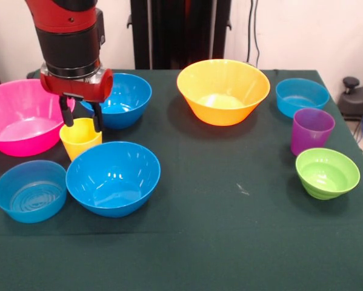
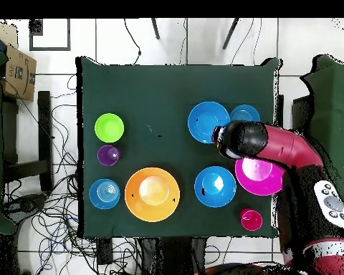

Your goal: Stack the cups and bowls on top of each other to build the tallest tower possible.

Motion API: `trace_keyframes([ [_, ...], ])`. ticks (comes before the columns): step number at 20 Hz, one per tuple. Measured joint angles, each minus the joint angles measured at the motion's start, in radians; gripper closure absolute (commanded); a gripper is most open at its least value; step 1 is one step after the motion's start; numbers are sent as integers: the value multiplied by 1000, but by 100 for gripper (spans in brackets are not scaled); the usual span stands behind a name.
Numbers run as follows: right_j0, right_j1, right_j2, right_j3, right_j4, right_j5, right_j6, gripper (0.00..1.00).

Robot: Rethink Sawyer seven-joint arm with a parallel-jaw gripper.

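My gripper hangs straight down over the yellow cup, its fingers open on either side of the rim. The cup stands upright on the cloth between the pink bowl and two deep blue bowls, one in front and one behind. In the overhead view the arm's head hides the cup and the fingers. The purple cup and the green bowl stand at the right. The red cup shows only in the overhead view. Nothing is stacked.
The large yellow-orange bowl stands at the far middle. One small light-blue bowl is at the far right, another at the near left. The green-covered table ends close to the pink bowl's left side.
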Motion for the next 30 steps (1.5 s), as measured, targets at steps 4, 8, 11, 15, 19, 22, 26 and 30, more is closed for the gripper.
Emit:
trace_keyframes([
  [4, 9, 0, 0, 0, 0, 0, 0, 0],
  [8, 12, 0, 0, 0, 0, 0, 0, 0],
  [11, 13, 0, 0, 0, 0, 0, 0, 0],
  [15, 14, 0, 0, 0, 0, 0, 0, 0],
  [19, 14, 0, 0, 0, 0, 0, 0, 0],
  [22, 15, 0, 0, 0, 0, 0, 0, 0],
  [26, 17, 0, -2, 0, 0, 0, 0, 0],
  [30, 22, 0, -7, 0, 0, 0, 0, 0],
])
